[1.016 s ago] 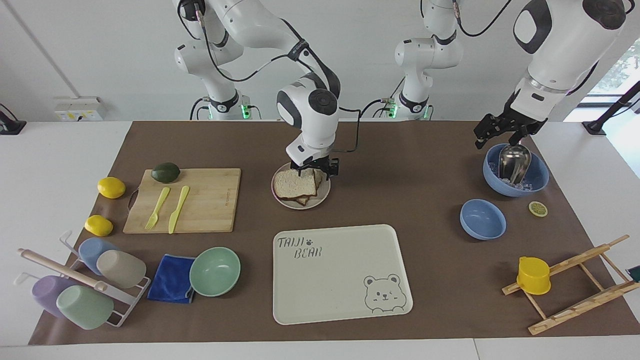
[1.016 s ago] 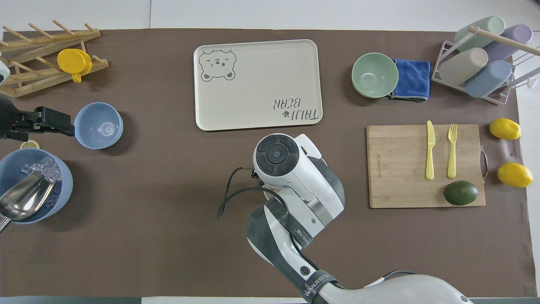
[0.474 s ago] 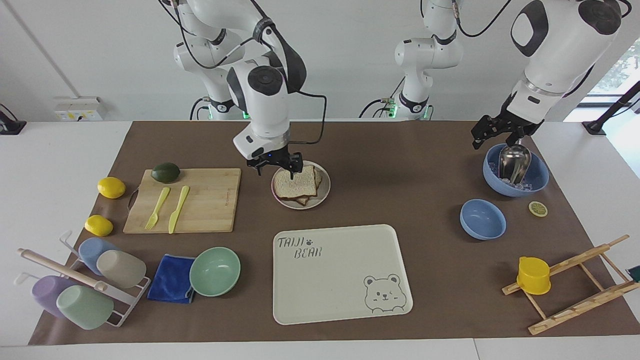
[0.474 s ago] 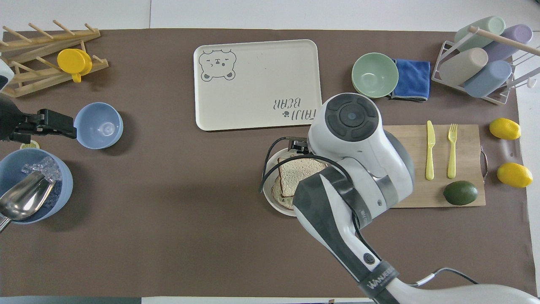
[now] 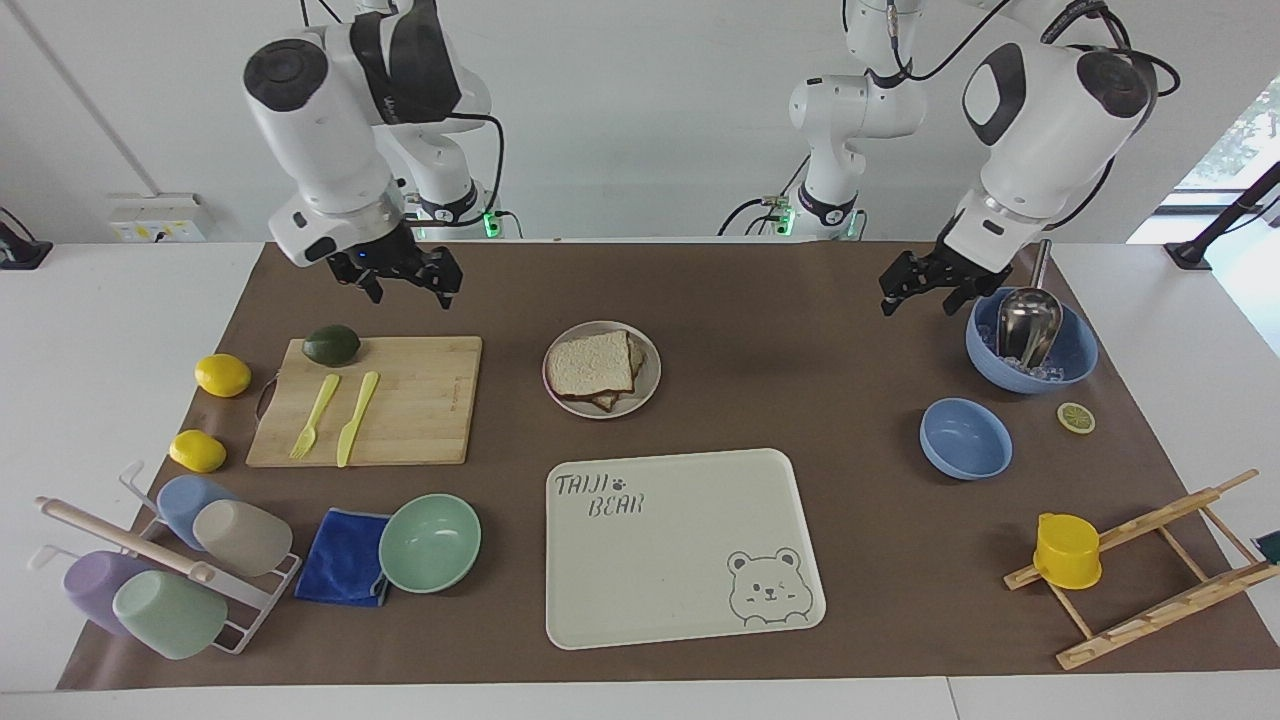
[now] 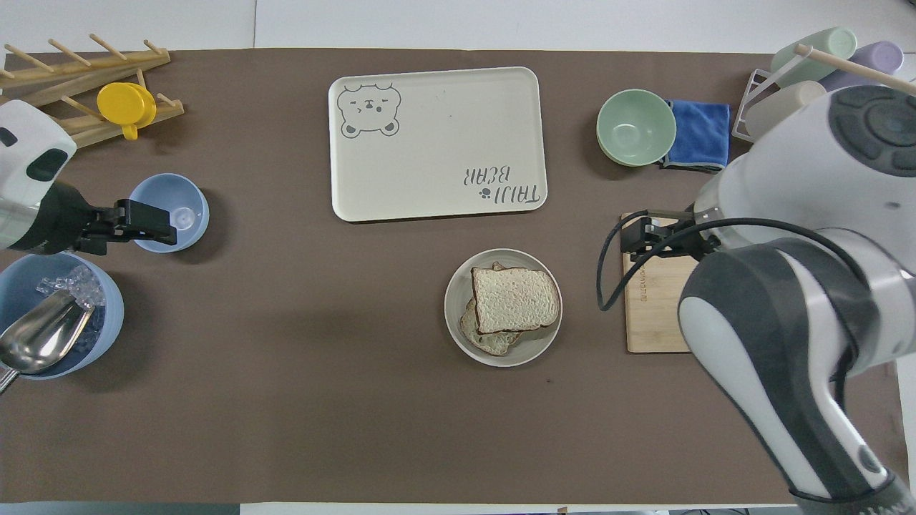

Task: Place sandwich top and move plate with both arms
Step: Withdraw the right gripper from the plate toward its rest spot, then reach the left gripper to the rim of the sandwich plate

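The sandwich top (image 5: 592, 362) (image 6: 515, 299) lies flat on a lower slice on the small round plate (image 5: 650, 385) (image 6: 458, 322), mid-table, with nothing touching it. My right gripper (image 5: 412, 295) (image 6: 630, 239) hangs open and empty in the air over the cutting board's edge, off to the plate's side at the right arm's end. Toward the left arm's end, my left gripper (image 5: 915, 305) (image 6: 168, 232) is open and empty too. It hovers beside the ice bowl (image 5: 1030, 350).
The bear tray (image 5: 690, 600) lies farther from the robots than the plate. A cutting board (image 5: 420, 400) carries an avocado, fork and knife, with lemons beside it. Mint bowl (image 5: 430, 542), blue cloth, cup rack, small blue bowl (image 5: 965, 438), lemon slice and wooden rack also stand around.
My right gripper has lifted off the bread on the plate and swung up toward the cutting board. The left gripper has shifted from over the ice bowl toward the table's middle.
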Available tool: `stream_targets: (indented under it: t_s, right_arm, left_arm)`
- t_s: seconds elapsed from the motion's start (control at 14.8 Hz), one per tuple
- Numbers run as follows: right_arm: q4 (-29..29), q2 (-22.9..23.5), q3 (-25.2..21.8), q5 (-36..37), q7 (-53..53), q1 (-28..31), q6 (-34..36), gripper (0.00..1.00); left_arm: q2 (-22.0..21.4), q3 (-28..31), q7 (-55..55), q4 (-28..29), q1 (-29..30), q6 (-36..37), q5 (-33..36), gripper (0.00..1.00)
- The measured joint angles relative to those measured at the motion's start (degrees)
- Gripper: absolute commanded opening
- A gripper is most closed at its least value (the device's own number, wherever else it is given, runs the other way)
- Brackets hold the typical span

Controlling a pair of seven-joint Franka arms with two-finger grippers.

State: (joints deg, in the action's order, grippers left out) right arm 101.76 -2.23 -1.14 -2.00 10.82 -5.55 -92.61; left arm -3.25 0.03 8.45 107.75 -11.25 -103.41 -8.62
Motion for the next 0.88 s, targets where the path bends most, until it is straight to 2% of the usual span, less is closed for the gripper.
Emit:
stream_targets:
  t_s: [0.07,0.2,0.34,0.68,0.88]
  right_arm:
    - [-1.36,0.17,-4.53,-0.02,-2.04,-2.23,1.65,1.00]
    - [-3.90,1.05,-7.99,0.07,-5.98,-3.57,3.66,1.00]
    - [-6.12,2.23,-8.33,0.52,-8.47,-3.29,4.88,1.00]
    - [-10.35,4.57,-10.05,0.86,-12.00,-1.53,7.28,1.00]
    - [-10.47,5.14,-10.60,0.86,-12.30,-1.47,6.60,1.00]
  left_arm:
    - [0.20,-0.09,1.26,1.37,-2.00,-2.28,-1.48,1.00]
    - [1.56,-0.21,3.15,3.63,-5.64,-6.64,-3.72,1.00]
    - [4.48,-0.27,6.42,5.21,-10.10,-11.76,-4.60,1.00]
    - [12.97,-0.39,11.78,10.72,-20.23,-31.27,-9.11,1.00]
    - [17.37,-0.37,11.86,10.81,-23.20,-34.56,-9.32,1.00]
